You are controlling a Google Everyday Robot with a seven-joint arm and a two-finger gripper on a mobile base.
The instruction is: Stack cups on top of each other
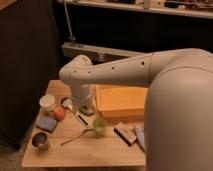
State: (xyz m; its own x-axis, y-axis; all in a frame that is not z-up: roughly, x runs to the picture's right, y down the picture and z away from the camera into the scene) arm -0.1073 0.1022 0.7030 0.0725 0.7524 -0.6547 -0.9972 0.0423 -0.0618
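Observation:
Three cups stand apart on the wooden table (75, 152). The white cup (47, 102) is at the left, near the back. The dark metal cup (40, 140) is at the front left. The pale green cup (99, 126) is near the middle, in front of the yellow tub. My arm reaches in from the right, and my gripper (86, 110) hangs low over the table between the white cup and the tub. It is behind and to the left of the green cup and touches no cup.
A large yellow-orange tub (122, 100) sits at the back right. A blue sponge (46, 123) and an orange-red ball (59, 113) lie near the white cup. A thin stick (76, 136) lies left of the green cup and a brown packet (126, 133) right of it. My arm hides the table's right side.

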